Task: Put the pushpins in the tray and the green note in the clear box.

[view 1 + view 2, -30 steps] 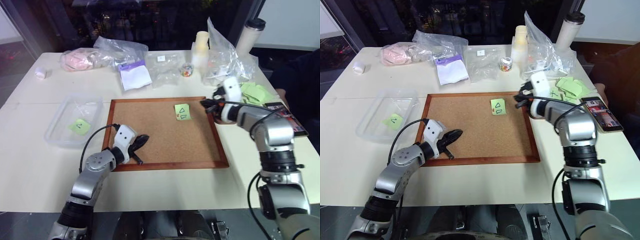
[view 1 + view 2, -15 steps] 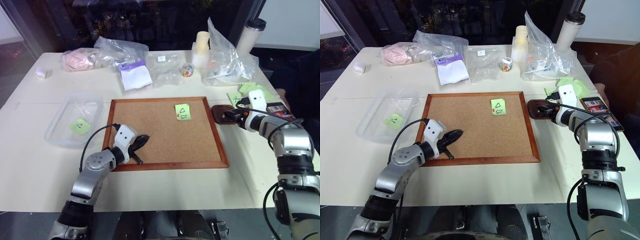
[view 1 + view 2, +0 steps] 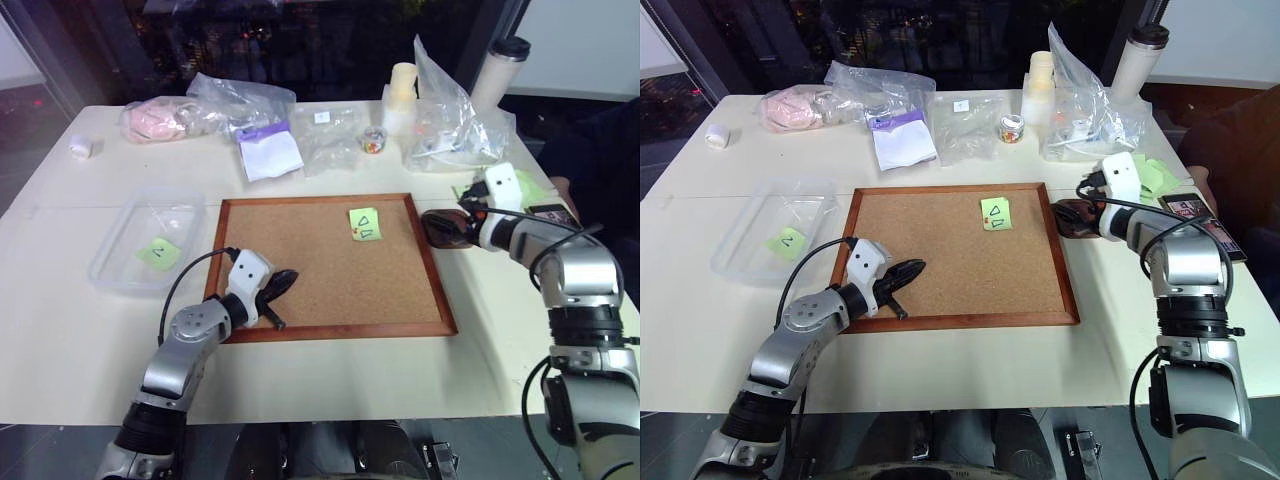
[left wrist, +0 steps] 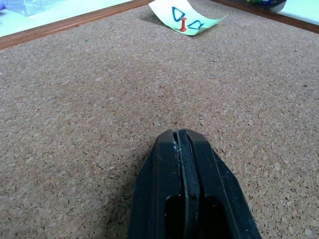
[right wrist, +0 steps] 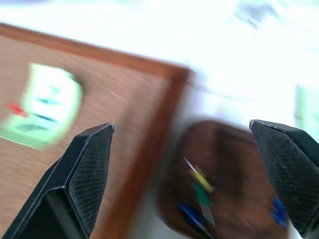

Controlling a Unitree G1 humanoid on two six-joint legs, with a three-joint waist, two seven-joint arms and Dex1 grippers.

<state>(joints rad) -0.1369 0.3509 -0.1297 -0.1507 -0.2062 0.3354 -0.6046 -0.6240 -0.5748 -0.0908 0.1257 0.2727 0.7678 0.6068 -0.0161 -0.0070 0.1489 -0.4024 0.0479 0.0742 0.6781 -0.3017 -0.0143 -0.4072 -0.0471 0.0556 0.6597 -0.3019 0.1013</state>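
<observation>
Presently, the right gripper (image 5: pixel 199 169) was found with its fingers spread wide and nothing held between them, poised directly over the tray (image 3: pixel 1076 217), which lay on the table (image 3: pixel 330 380) just beside the right edge of the corkboard (image 3: pixel 330 265). Several pushpins (image 5: pixel 199 191) were seen lying in the tray below the spread fingers, yellow, green and blue among them, finer detail being blurred. The green note (image 3: pixel 365 223) was observed on the corkboard just to the left of that gripper, fastened by a red pushpin (image 4: pixel 184 25). The left gripper (image 4: pixel 182 144) was noted clenched and empty, low over the corkboard's near left part, with the note well ahead of its tips. The clear box (image 3: pixel 150 240) was recorded on the table to the left of that gripper, beyond the board's left edge, containing another green note (image 3: pixel 158 253).
</observation>
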